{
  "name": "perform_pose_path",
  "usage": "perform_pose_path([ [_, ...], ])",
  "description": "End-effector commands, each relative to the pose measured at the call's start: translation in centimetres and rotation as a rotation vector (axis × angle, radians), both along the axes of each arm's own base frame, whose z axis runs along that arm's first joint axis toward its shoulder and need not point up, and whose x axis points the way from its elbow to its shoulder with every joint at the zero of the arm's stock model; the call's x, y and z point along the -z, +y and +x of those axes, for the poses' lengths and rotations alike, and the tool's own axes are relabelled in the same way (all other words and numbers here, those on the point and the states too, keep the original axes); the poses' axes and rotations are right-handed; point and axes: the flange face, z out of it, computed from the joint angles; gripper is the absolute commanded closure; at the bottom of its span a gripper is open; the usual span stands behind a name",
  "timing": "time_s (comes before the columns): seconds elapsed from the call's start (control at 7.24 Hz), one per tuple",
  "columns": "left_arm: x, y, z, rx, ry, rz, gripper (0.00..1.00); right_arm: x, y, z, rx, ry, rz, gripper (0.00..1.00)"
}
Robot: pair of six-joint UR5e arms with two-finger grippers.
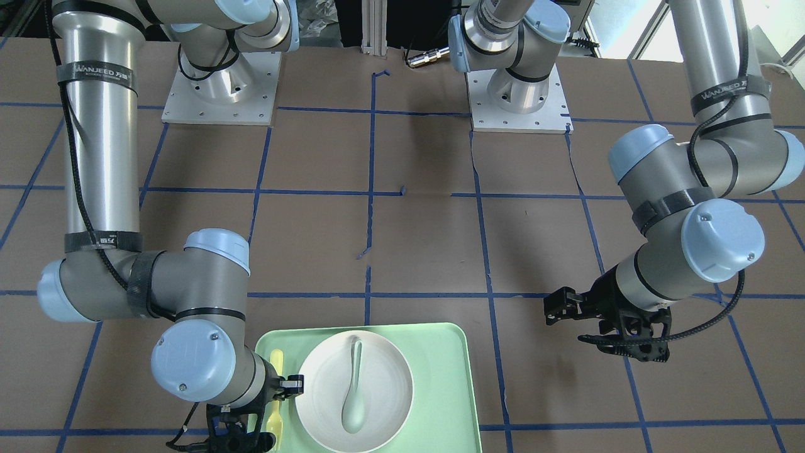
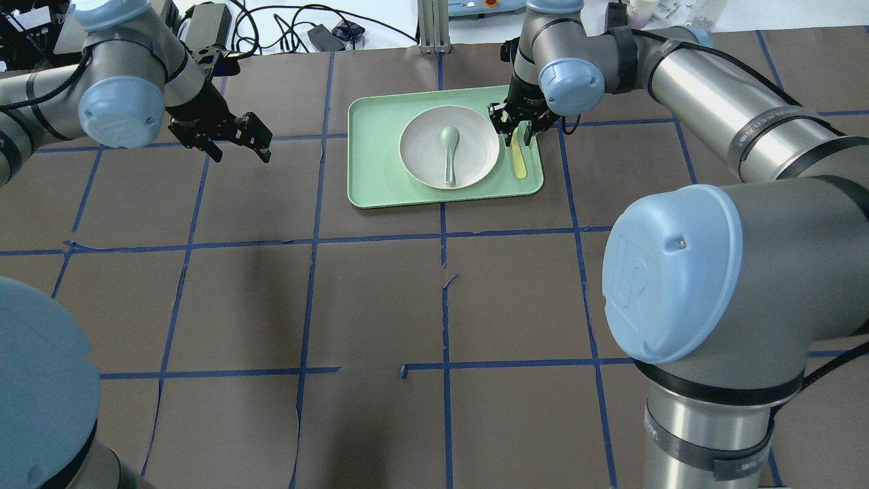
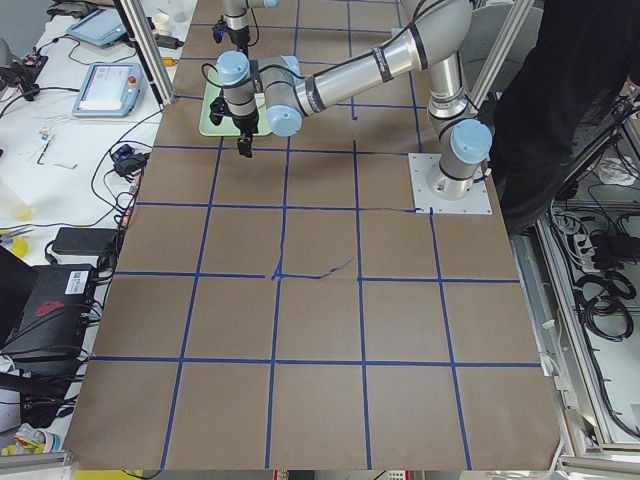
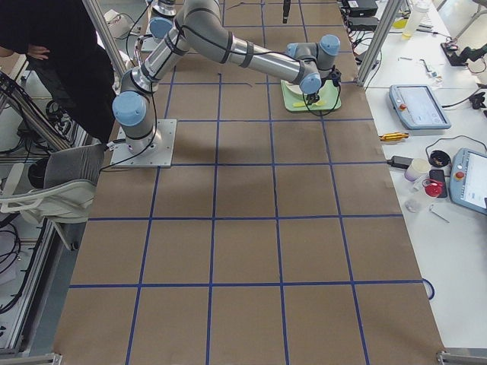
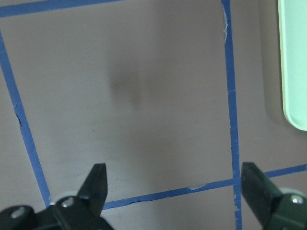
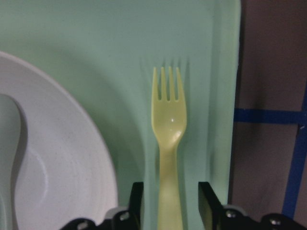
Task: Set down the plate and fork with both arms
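Observation:
The off-white plate (image 2: 421, 146) sits on the mint-green tray (image 2: 373, 170) with a grey-green spoon (image 2: 448, 146) lying in it. The pale-yellow fork (image 2: 519, 159) lies flat on the tray beside the plate, near the tray's right rim. My right gripper (image 2: 516, 129) is down over the fork's handle. In the right wrist view the fork (image 6: 169, 120) lies between the two fingers (image 6: 136, 201), with small gaps on both sides, beside the plate (image 6: 62, 167). My left gripper (image 2: 239, 148) is open and empty, above bare table left of the tray.
The table is brown paper with a blue tape grid. The tray's corner (image 5: 295, 62) shows at the right edge of the left wrist view. The arm bases (image 1: 220, 88) stand at the robot's side. Cables and devices lie beyond the table's far edge (image 2: 326, 34).

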Motion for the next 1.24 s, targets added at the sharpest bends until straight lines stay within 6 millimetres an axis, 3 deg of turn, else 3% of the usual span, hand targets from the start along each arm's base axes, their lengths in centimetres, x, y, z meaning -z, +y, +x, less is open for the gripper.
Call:
perform_pose_path([
  [0.0, -2.3, 0.5, -1.3, 0.018, -0.019, -0.026, 0.0, -4.3, 1.8, -0.3, -0.001, 0.002, -0.032, 0.0],
  [0.14, -4.0, 1.3, -2.4, 0.002, -0.033, -0.03, 0.0, -7.7, 4.3, -0.9, 0.0, 0.043, 0.002, 0.0],
  [0.28, -5.2, 2.9, -4.4, -0.083, -0.093, 0.019, 0.0, -12.0, 8.3, -2.1, 0.002, 0.129, 0.059, 0.0],
  [0.55, -8.5, 6.8, -10.1, -0.112, -0.143, 0.085, 0.0, -17.4, 15.5, -2.8, 0.014, 0.133, 0.094, 0.0],
  [0.69, -10.3, 8.7, -10.9, -0.146, -0.143, 0.11, 0.0, -19.6, 18.2, -2.7, 0.042, 0.129, 0.086, 0.0],
  [0.97, -13.2, 11.0, -11.0, -0.207, -0.136, 0.107, 0.0, -23.7, 21.5, -3.0, 0.053, 0.117, 0.103, 0.0],
  [1.11, -12.8, 11.0, -10.7, -0.207, -0.131, 0.111, 0.0, -24.6, 22.1, -3.1, 0.055, 0.115, 0.094, 0.0],
])
